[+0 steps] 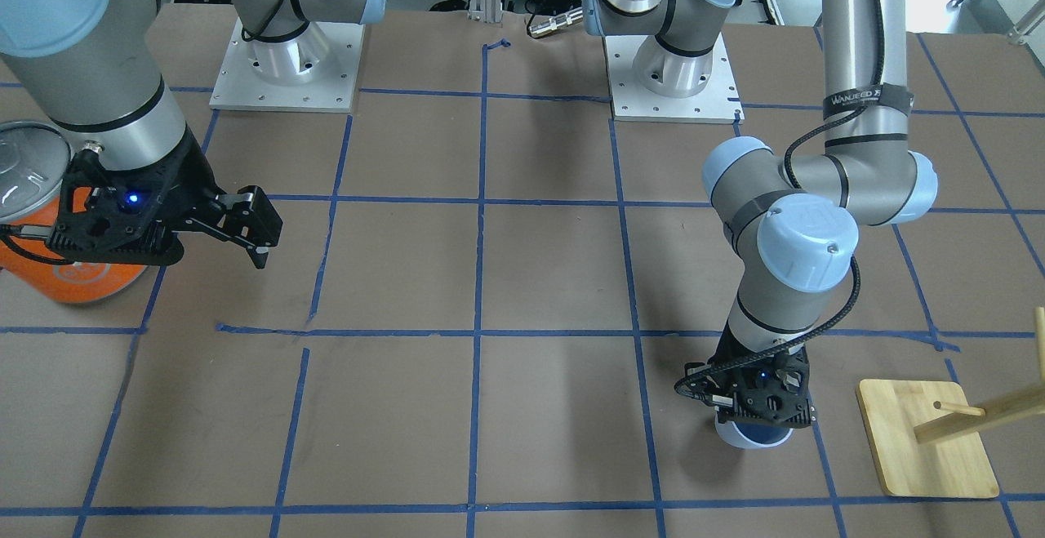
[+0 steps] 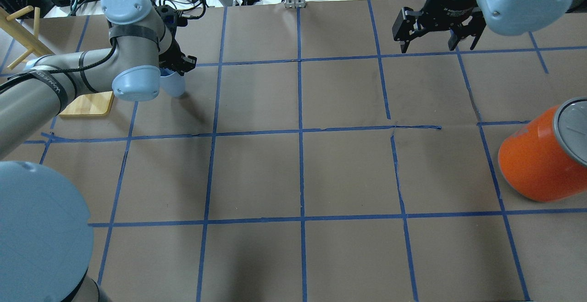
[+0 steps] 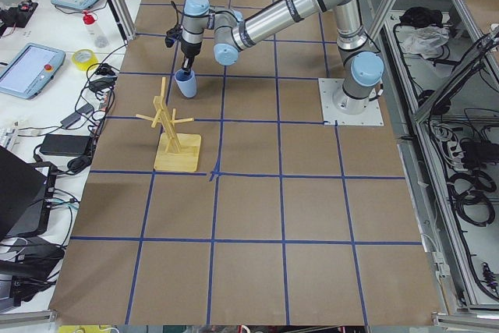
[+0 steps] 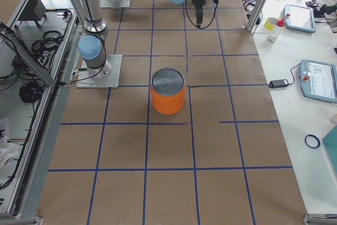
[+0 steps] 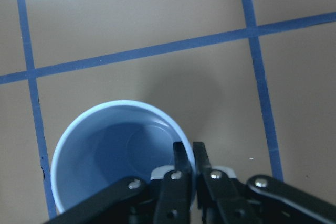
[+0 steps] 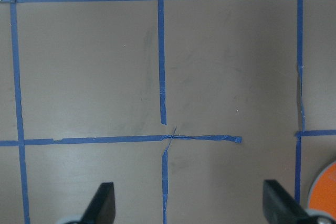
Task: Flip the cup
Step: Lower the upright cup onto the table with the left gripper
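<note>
Left gripper [image 5: 189,153] sits closest to the lens in its wrist view. Jaws narrow, pinched on the rim wall of the cup [image 5: 113,156], one finger [image 5: 180,174] inside and the other outside.

Table [image 2: 344,169]: brown paper gridded with blue tape.

Left arm [image 2: 69,79] stretches far out over the table's left side, toward the operators' side. Right arm [image 1: 90,73] is bent over the opposite side.

Orange can [image 4: 168,101], silver top, stands upright on the robot's right, near the right arm's wrist.

Wooden rack [image 3: 173,134] with pegs stands on its square base near the cup, not touching it.

Right gripper [image 2: 435,47] hovers above the paper, jaws spread wide. Only paper and tape lines show between its fingertips.

Cup is mouth up, bluish inside facing the wrist camera, directly under the left gripper. Cannot tell whether its base rests on the paper.
</note>
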Tool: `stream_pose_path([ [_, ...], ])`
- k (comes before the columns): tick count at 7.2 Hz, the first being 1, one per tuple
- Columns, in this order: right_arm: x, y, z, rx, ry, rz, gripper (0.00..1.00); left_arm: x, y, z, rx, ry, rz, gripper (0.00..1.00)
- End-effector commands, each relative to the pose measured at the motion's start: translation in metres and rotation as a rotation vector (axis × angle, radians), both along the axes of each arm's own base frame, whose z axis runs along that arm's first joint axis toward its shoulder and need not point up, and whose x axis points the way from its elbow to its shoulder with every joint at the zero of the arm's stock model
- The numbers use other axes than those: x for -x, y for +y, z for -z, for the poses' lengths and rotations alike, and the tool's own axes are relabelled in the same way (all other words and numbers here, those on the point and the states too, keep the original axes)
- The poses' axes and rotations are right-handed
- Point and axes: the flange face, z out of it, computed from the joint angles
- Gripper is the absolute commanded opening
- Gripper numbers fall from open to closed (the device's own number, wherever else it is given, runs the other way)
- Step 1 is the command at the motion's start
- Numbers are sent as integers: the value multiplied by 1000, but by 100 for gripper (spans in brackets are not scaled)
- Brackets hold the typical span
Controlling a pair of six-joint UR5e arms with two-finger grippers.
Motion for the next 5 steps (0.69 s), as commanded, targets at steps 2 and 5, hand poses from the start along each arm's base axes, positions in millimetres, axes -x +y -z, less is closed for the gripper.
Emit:
stream_pose_path([
  [2,0,3,9,-10,-2,0,100,-1,0,2,-6,-6,1,100],
  [5,0,2,9,4,-3,-2,100,-1,7,-35,-64,-1,-5,100],
])
